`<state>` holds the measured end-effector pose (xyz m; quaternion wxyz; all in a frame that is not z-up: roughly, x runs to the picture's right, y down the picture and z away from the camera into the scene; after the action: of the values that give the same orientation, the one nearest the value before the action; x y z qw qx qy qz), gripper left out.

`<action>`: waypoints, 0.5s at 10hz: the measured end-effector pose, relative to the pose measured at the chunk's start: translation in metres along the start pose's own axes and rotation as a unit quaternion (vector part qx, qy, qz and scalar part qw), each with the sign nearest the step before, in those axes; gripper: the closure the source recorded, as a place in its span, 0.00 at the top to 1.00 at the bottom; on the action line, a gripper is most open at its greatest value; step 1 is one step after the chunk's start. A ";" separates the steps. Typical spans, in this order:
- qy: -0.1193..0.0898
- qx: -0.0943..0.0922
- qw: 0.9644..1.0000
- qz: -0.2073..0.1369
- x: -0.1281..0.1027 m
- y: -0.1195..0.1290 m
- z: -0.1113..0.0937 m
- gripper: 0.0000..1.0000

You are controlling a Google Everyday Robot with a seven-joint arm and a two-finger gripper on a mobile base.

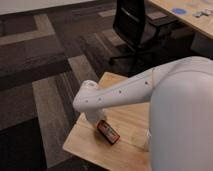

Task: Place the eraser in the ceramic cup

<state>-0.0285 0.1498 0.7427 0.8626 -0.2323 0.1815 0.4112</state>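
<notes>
The eraser (109, 132), a small flat block with a black top and reddish sides, is held just above the small light wooden table (95, 150) near its left front part. My gripper (96, 119) hangs down from the white wrist (89, 100) and sits right at the eraser's far left end. The large white arm (175, 105) covers the right side of the table. The ceramic cup is hidden or out of view.
A black office chair (132, 27) stands behind the table. A long wooden desk (197, 22) with a blue object (178, 10) runs along the upper right. Striped grey and black carpet (45, 75) surrounds the table on the left.
</notes>
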 end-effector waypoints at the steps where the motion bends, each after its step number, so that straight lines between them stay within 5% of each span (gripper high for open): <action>1: -0.013 -0.005 1.000 0.002 -0.004 -0.007 -0.016 0.00; 5: -0.029 -0.009 0.999 -0.011 0.012 -0.075 -0.079 0.00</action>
<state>0.0285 0.0723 0.6901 0.8696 -0.2304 0.1500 0.4101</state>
